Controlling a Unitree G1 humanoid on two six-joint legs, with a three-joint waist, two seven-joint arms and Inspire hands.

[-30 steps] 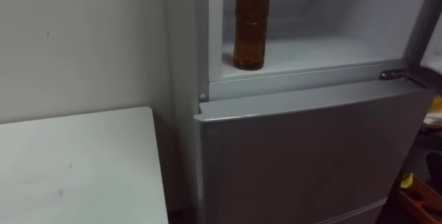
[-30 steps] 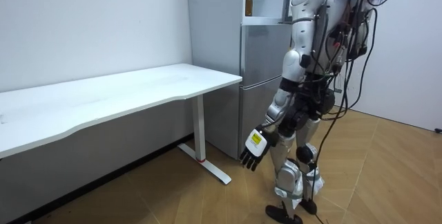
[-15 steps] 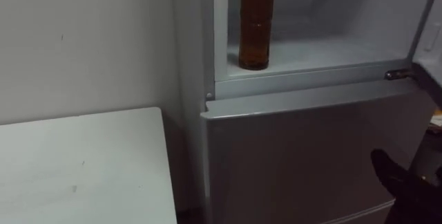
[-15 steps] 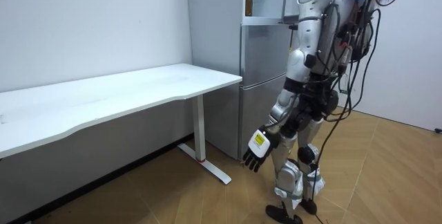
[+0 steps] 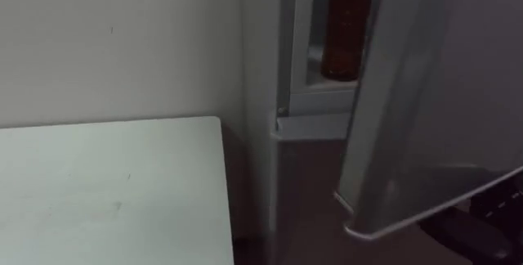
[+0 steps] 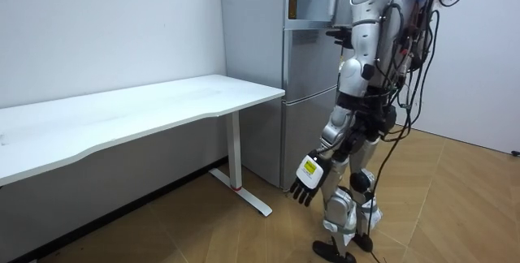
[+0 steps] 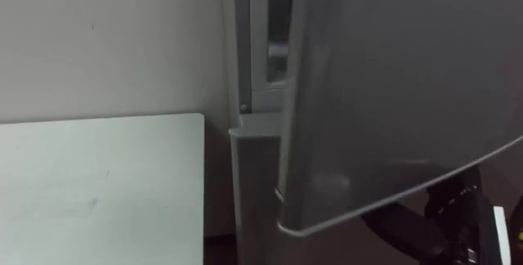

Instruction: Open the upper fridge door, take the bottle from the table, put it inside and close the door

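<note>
Though the tall amber bottle point(image 5: 343, 36) looks rigid and slick — best gripped mid-body — the left robot hand point(image 6: 306, 183) hangs slack-fingered, empty.

You find the bottle point(image 5: 343, 32), of dark amber brown colour, standing upright inside the upper fridge point(image 5: 304, 69). It stands on the pale floor of the compartment, near the front edge and close to the left wall. The grey door point(image 5: 425, 101) of the upper fridge stands most of the way across the opening but is not closed. It covers the right part of the compartment, so you see the bottle's lower body only through the narrow gap at the left side.
</note>
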